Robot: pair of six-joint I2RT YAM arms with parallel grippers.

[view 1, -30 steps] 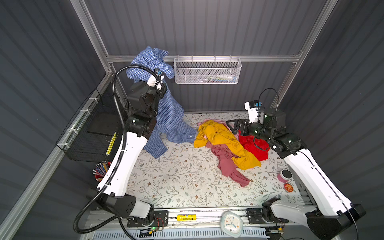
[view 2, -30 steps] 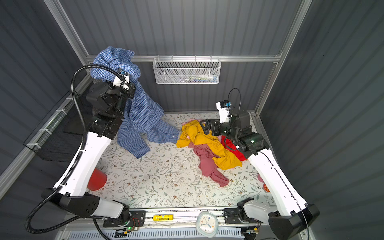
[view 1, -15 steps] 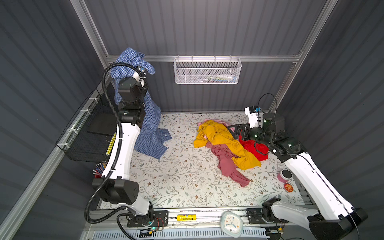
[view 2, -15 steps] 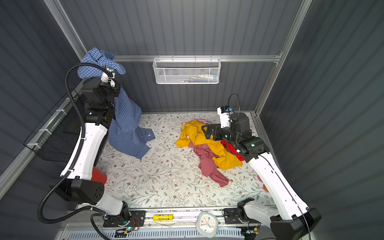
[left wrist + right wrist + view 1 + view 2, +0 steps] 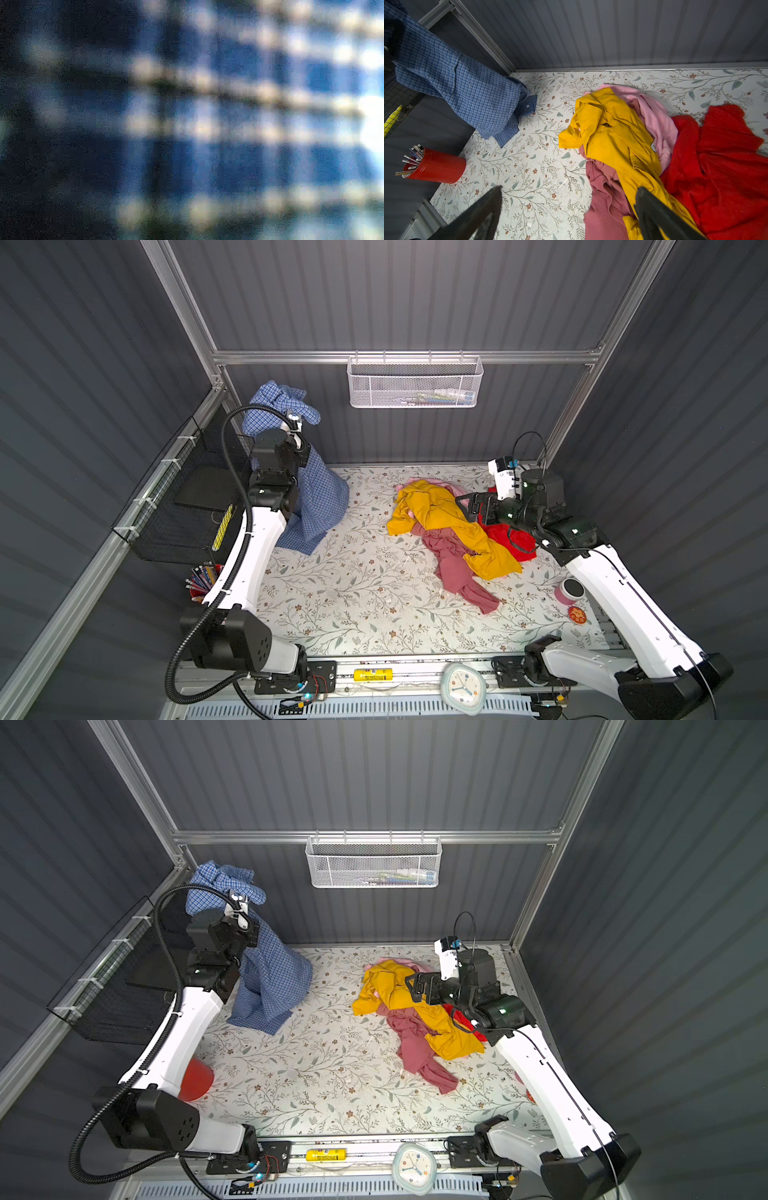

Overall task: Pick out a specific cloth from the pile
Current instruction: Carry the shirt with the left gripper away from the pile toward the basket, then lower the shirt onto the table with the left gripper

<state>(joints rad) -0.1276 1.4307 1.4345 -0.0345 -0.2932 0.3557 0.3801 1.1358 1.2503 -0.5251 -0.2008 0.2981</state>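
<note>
1. Since a second ago, the left arm has swung the shirt [image 5: 320, 497] [image 5: 274, 977] away from the pile [image 5: 453, 526] and toward the back left corner. The hem lay close to the yellow garment [image 5: 436, 510] then; now it hangs well apart from it.
2. Left arm: it rises steeply from the front left base. The wrist is bent so that the left gripper [image 5: 294, 418] points roughly level near the back wall. Its jaws are clamped tight on a bunched part of the shirt. Fabric flops over the gripper's top and the rest drapes down past the wrist.
3. Left wrist view: only blurred blue-and-white check [image 5: 228, 124], right against the lens.
4. The shirt's lower end reaches the flowered table [image 5: 353, 593]. We cannot tell whether it rests there.
5. Right arm: it reaches in from the front right. The right gripper [image 5: 463, 508] [image 5: 569, 188] is held roughly level above the pile, jaws spread wide and holding nothing. One finger [image 5: 654, 214] is over the yellow garment, beside the red garment [image 5: 726, 166].
</note>
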